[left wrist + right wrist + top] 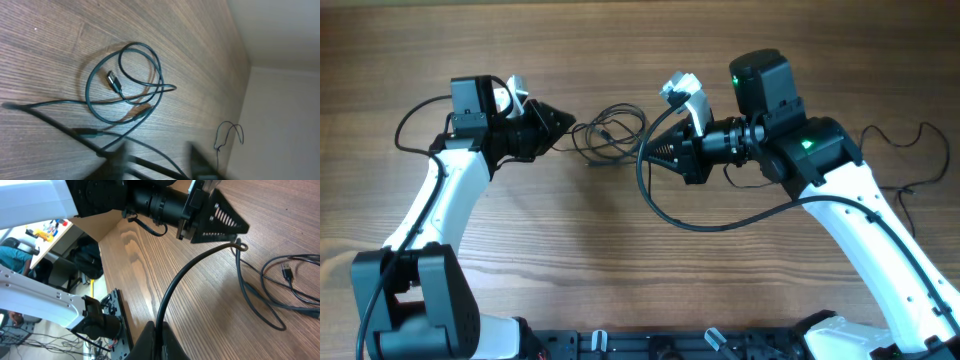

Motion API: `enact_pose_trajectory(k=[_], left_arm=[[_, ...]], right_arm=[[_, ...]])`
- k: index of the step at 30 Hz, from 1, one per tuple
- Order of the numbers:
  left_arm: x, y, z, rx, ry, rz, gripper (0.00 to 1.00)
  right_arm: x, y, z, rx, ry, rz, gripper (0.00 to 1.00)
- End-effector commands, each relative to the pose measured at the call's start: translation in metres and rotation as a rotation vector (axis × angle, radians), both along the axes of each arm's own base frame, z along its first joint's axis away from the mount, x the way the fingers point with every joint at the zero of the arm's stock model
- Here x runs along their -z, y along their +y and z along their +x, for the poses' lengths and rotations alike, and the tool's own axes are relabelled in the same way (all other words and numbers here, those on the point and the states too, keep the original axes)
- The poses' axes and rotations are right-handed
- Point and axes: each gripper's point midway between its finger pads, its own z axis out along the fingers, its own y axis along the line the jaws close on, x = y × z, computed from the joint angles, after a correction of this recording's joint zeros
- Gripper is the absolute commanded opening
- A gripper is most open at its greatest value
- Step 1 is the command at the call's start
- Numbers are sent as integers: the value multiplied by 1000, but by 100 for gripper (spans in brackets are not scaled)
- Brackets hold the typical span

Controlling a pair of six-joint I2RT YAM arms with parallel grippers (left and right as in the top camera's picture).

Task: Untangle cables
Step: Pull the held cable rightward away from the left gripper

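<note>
Left wrist view: the left gripper (156, 155) shows as two blurred dark fingers (116, 159) standing well apart, with thin black strands crossing the gap. Beyond them a black USB cable (161, 89) lies in loose overlapping loops on the wooden table (45, 45), its plug (114, 80) inside the loops. In the right wrist view the right gripper (159, 341) is only a dark wedge at the bottom edge. A thick black cable (161, 317) rises from it, and I cannot tell whether the jaws pinch it. Overhead, the loops lie between both grippers.
</note>
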Motion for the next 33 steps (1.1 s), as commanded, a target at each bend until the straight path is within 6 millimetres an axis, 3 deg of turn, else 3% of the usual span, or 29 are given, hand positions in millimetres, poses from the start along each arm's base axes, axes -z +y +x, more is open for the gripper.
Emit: enact_pose_trajectory(k=[1,5,8,11,14,15,18,20,22,24,26,29,31,33], left_arm=[[0,-3,-6,17,11,14,68],[19,-12,-35,82,116,73,68],[24,-28,-50,128,169,76,66],[26,-52,-64,200,191,83,64],[27,-63,-68,235,186,102,60],[29,-63,-68,232,185,116,56],[32,-55,-62,204,174,161,20],[31,-51,-54,185,143,175,7],[29,-47,-47,169,119,172,4],[27,-39,-41,146,107,170,4],[27,-24,-37,106,112,169,4],[27,15,-31,16,123,173,4],[28,46,-34,-50,145,176,4],[29,64,-37,-99,169,170,4]], right_arm=[[-5,0,0,-6,-28,4,4],[9,-10,16,124,3,-83,4],[12,-12,13,124,20,-93,4],[37,-30,9,193,93,-224,4],[41,-32,5,191,115,-241,4],[41,-32,5,192,115,-240,4],[43,-35,6,206,112,-261,4],[53,-46,8,247,117,-326,4],[68,-66,11,321,115,-448,4],[84,-105,22,515,130,-625,4],[91,-159,35,849,164,-779,4],[87,-230,42,1267,238,-845,4],[84,-270,49,1428,269,-836,4],[82,-300,53,1528,300,-811,4]])
